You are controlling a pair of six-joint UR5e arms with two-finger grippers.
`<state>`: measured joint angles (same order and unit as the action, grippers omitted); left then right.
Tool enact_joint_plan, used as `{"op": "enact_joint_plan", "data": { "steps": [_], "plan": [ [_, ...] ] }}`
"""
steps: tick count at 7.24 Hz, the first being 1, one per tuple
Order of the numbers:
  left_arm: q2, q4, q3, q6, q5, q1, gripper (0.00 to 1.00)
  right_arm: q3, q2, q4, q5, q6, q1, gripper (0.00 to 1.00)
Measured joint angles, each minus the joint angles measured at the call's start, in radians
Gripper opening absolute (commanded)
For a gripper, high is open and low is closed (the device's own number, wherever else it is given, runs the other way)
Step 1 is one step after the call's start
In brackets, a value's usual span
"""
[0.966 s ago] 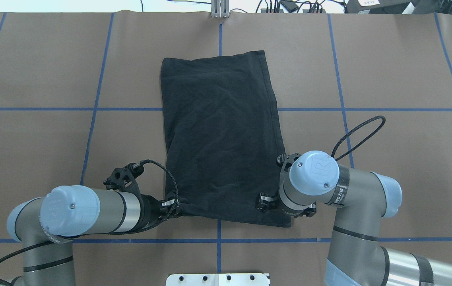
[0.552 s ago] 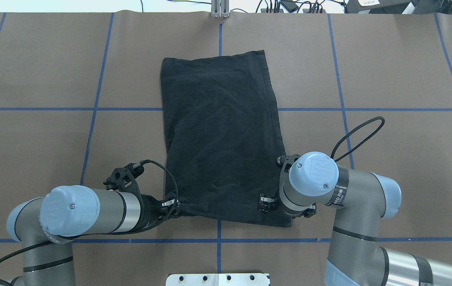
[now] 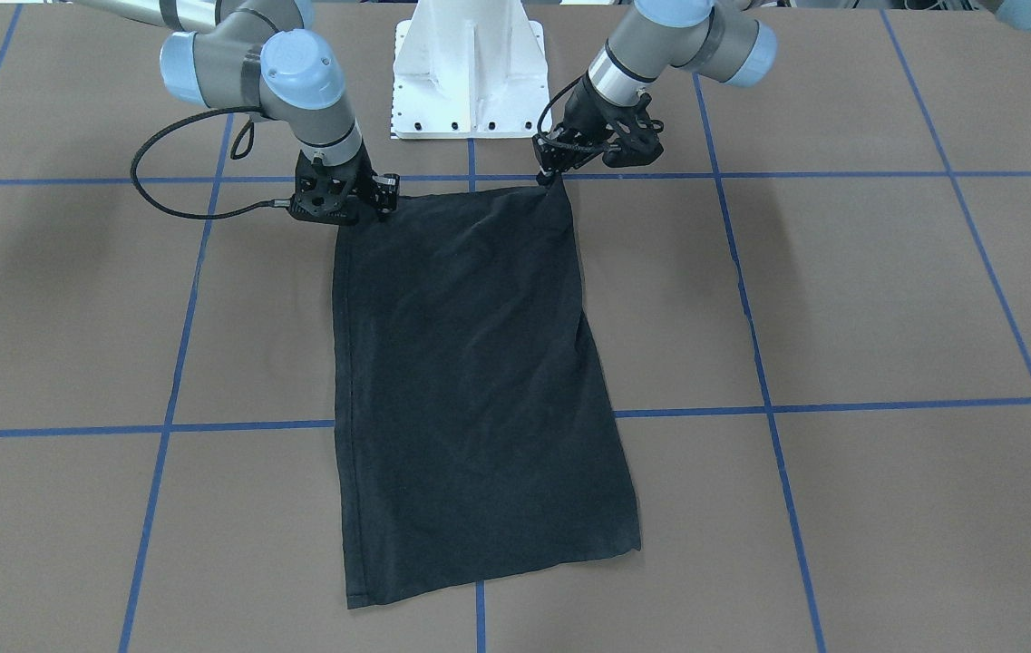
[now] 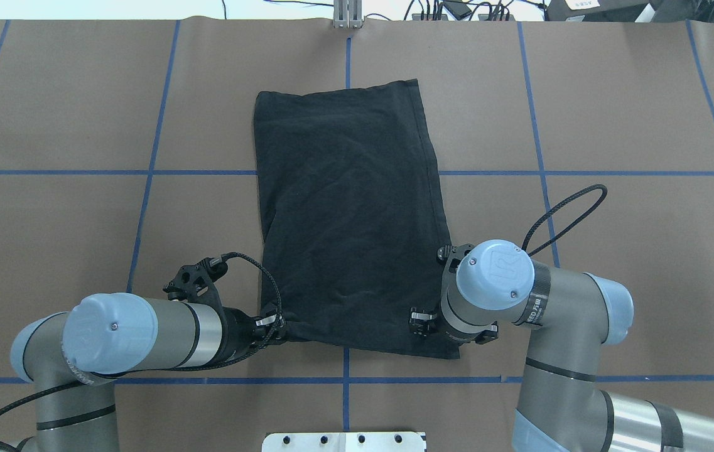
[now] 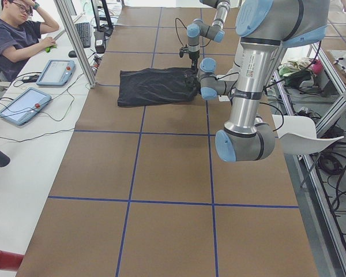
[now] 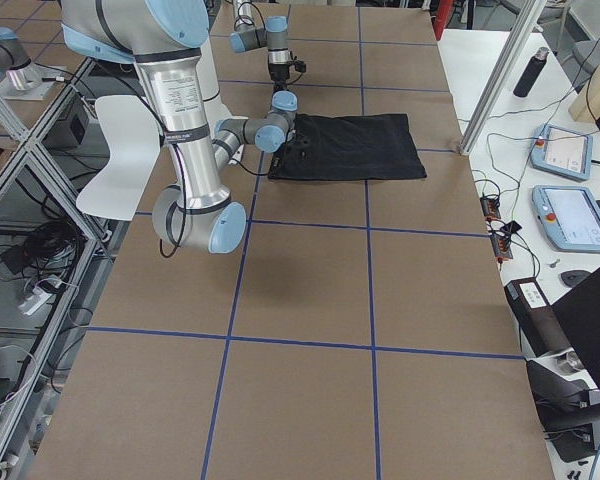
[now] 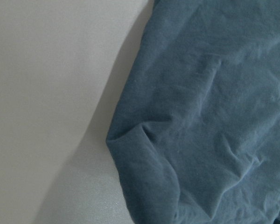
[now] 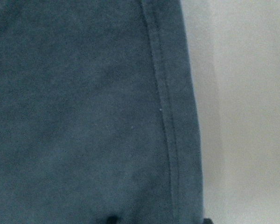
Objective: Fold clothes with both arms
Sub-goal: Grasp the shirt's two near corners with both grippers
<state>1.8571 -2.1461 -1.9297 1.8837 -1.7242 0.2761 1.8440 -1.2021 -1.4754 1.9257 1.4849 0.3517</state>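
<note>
Shirt fold, both arms engaged at the near edge. The T-shirt lies on the brown table as a long narrow rectangle running straight out ahead of both grippers, plain black side up, with no logo and no sleeves showing. The first folds, sides brought in, therefore look done. The left gripper sits at the near corner on its own side, fingers pinched together on the cloth. The front view shows the corner drawn up into a small peak at the tips, and the left wrist view shows fabric bunched and creased just below it. The right gripper is pressed low onto the other near corner, directly over the stitched hem. In the right wrist view two dark fingertips peek in at the bottom with the hem between them, but I cannot tell whether they are clamped on the cloth or only straddling it. The rest of the garment beyond the grippers lies flat, with light wrinkles and the far edge undisturbed. Judgement: roughly midway. What remains is the lengthwise fold, carrying the near edge forward onto the far edge, then possibly another halving. Risk: an uneven lift if the right side has no real hold.
</note>
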Motion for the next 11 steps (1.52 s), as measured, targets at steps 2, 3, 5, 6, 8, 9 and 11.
{"op": "enact_joint_plan", "data": {
  "steps": [2,3,5,6,8,9,11],
  "plan": [
    [0.001,0.000,0.000,0.000,0.000,0.000,0.00,0.001,0.000,0.001,0.002,0.000,0.001,0.42],
    [0.002,0.000,0.000,0.000,0.000,0.000,0.00,0.001,0.001,0.001,0.002,0.000,0.001,0.29],
    [0.002,0.000,0.000,0.000,0.000,0.000,0.00,0.002,0.001,0.001,0.000,0.000,0.000,0.00],
    [0.002,0.000,0.000,0.000,0.000,0.001,0.00,0.004,0.002,0.002,-0.001,0.000,0.000,0.00],
    [0.003,0.000,-0.001,0.000,0.000,0.002,0.00,0.024,0.005,0.009,0.003,0.003,0.010,0.00],
    [0.002,0.000,-0.005,0.000,0.000,0.002,0.00,0.044,0.008,0.011,0.012,0.008,0.018,0.00],
    [-0.002,0.011,-0.028,0.000,0.000,0.004,0.00,0.061,0.003,0.012,0.059,0.010,0.031,0.00]
  ]
}}
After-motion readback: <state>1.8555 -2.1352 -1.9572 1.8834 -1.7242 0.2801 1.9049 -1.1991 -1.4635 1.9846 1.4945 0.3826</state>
